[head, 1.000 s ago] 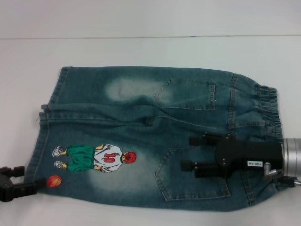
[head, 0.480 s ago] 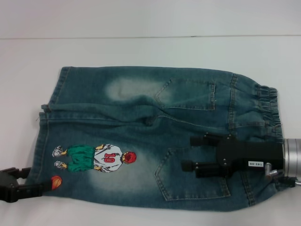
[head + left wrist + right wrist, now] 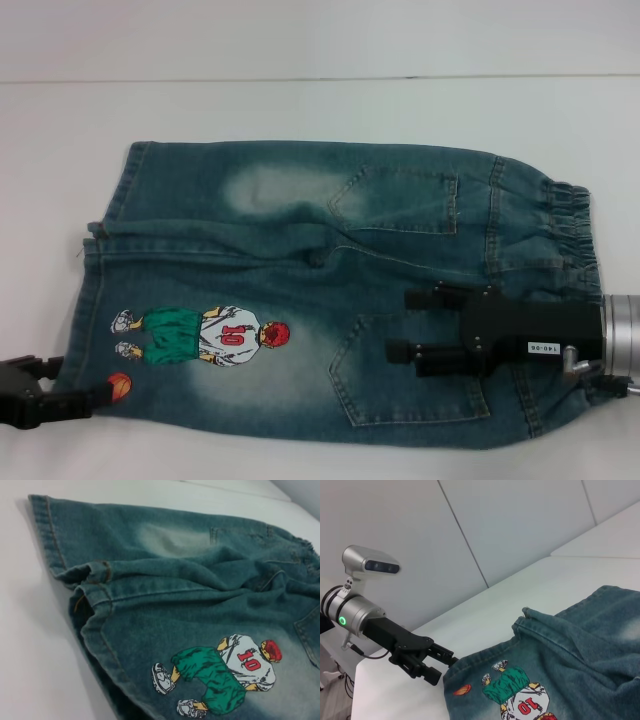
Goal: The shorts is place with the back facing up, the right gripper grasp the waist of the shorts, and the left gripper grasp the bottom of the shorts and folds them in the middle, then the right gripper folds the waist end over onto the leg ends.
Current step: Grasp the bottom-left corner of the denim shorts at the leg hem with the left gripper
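Observation:
The denim shorts (image 3: pixel 300 230) lie flat, back pockets up, with the elastic waist (image 3: pixel 566 228) on the right and the leg hems (image 3: pixel 92 275) on the left. A cartoon player numbered 10 (image 3: pixel 200 337) is printed on the near leg. My left gripper (image 3: pixel 82 381) is open at the near hem corner, one finger overlapping the small basketball print (image 3: pixel 120 383); the right wrist view shows that left gripper (image 3: pixel 447 666) at the same corner. My right gripper (image 3: pixel 398 326) is open over the near back pocket (image 3: pixel 410 385), inward of the waist. The left wrist view shows the hems and print (image 3: pixel 220 672) up close.
The white table (image 3: pixel 320 110) extends beyond the shorts toward the back edge. A pale wall (image 3: pixel 510 525) stands behind the table in the right wrist view. A loose fold bunches at the crotch seam (image 3: pixel 315 257).
My left gripper has slid rightward onto the near hem corner, now partly covering the basketball print. The right gripper and the shorts have barely moved.

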